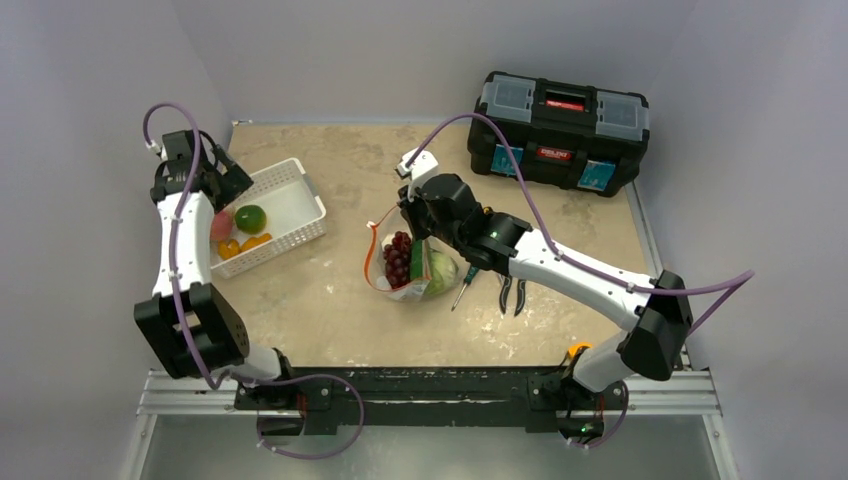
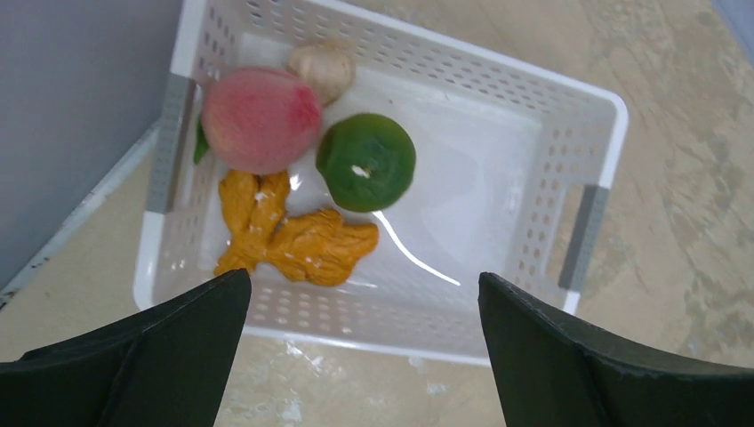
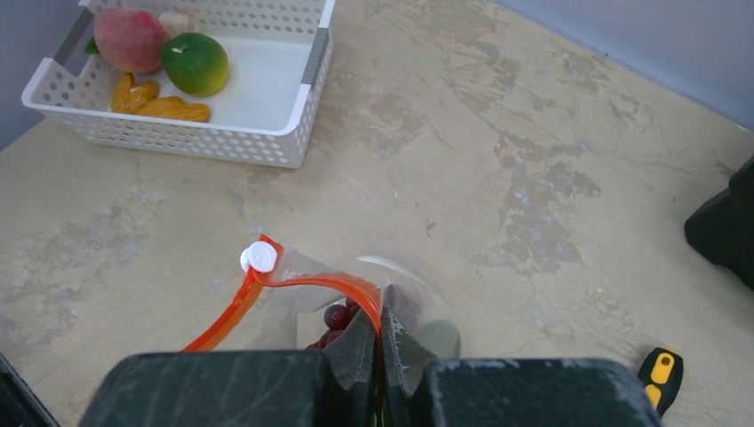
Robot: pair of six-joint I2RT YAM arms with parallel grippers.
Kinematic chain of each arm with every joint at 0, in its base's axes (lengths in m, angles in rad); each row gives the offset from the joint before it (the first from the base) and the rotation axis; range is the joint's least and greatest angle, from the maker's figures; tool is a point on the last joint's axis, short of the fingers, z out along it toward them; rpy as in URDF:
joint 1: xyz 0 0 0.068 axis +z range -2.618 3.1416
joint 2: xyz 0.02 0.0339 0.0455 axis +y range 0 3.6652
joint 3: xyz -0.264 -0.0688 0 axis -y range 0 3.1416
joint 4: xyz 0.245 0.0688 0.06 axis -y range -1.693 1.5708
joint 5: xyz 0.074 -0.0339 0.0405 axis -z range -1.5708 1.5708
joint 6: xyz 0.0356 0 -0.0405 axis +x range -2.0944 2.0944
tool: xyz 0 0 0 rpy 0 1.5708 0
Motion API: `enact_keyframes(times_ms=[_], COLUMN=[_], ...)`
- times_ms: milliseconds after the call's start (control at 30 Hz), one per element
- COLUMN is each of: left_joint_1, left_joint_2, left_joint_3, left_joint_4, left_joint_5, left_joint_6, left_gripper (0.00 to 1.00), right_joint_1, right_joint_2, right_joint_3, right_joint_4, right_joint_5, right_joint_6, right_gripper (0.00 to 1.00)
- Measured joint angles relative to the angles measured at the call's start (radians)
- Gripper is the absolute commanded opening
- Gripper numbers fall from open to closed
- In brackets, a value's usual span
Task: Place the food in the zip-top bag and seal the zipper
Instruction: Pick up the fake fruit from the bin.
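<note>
My right gripper (image 3: pixel 381 336) is pinched shut on the orange zipper (image 3: pixel 311 282) of the bag (image 3: pixel 413 289), one grape bunch (image 1: pixel 398 258) and one cabbage (image 1: pixel 442 272) inside. My left gripper (image 2: pixel 363 277) is wide open over the basket (image 2: pixel 556 169), which holds one peach (image 2: pixel 260 118) and one green fruit (image 2: pixel 366 162).

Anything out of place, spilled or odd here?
Nothing spilled or damaged. The strays are a screwdriver, pliers and a black-and-yellow tool lying loose on the table beside the zip-top bag, outside the closed toolbox. The white basket sits skewed to the table's edges.
</note>
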Motion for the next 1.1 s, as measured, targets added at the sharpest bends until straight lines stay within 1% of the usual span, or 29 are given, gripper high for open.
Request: enact_keyframes(times_ms=[100, 200, 333, 400, 500, 567, 600, 633, 667, 767, 967, 1100], left_joint_1=[0.011, 0.013, 0.043, 0.060, 0.077, 0.081, 0.082, 0.085, 0.085, 0.089, 0.093, 0.093], left_joint_2=[0.098, 0.176, 0.272, 0.299, 0.326, 0.346, 0.361, 0.379, 0.395, 0.412, 0.413, 0.428], left_joint_3=[0.080, 0.121, 0.149, 0.149, 0.150, 0.161, 0.175, 0.193, 0.208, 0.216, 0.216, 0.221], left_joint_4=[-0.003, 0.002, 0.009, 0.008, 0.018, 0.019, 0.017, 0.016, 0.018, 0.023, 0.033, 0.033], left_joint_5=[-0.072, -0.140, -0.187, -0.208, -0.240, -0.242, -0.238, -0.230, -0.220, -0.198, -0.197, -0.193], left_joint_6=[0.021, 0.052, 0.079, 0.092, 0.111, 0.121, 0.123, 0.123, 0.124, 0.130, 0.134, 0.134], left_gripper=[1.00, 1.00, 1.00, 0.98, 0.90, 0.80, 0.72, 0.68, 0.67, 0.67, 0.71, 0.71], right_joint_1=[0.000, 0.000, 0.000, 0.000, 0.000, 0.000, 0.000, 0.000, 0.000, 0.000, 0.000, 0.000], right_joint_2=[0.005, 0.010, 0.013, 0.017, 0.034, 0.050, 0.058, 0.067, 0.074, 0.086, 0.103, 0.109], right_joint_3=[0.000, 0.000, 0.000, 0.003, 0.019, 0.037, 0.045, 0.058, 0.061, 0.078, 0.112, 0.124], right_joint_4=[0.006, 0.010, 0.008, 0.004, -0.002, -0.015, -0.019, -0.027, -0.029, -0.044, -0.074, -0.089], right_joint_5=[-0.010, -0.024, -0.033, -0.033, -0.033, -0.035, -0.037, -0.044, -0.047, -0.052, -0.057, -0.068], right_joint_6=[0.000, 0.002, 0.008, 0.010, 0.017, 0.024, 0.027, 0.032, 0.034, 0.046, 0.062, 0.068], right_gripper=[0.00, 0.00, 0.00, 0.00, 0.00, 0.00, 0.00, 0.00, 0.00, 0.00, 0.00, 0.00])
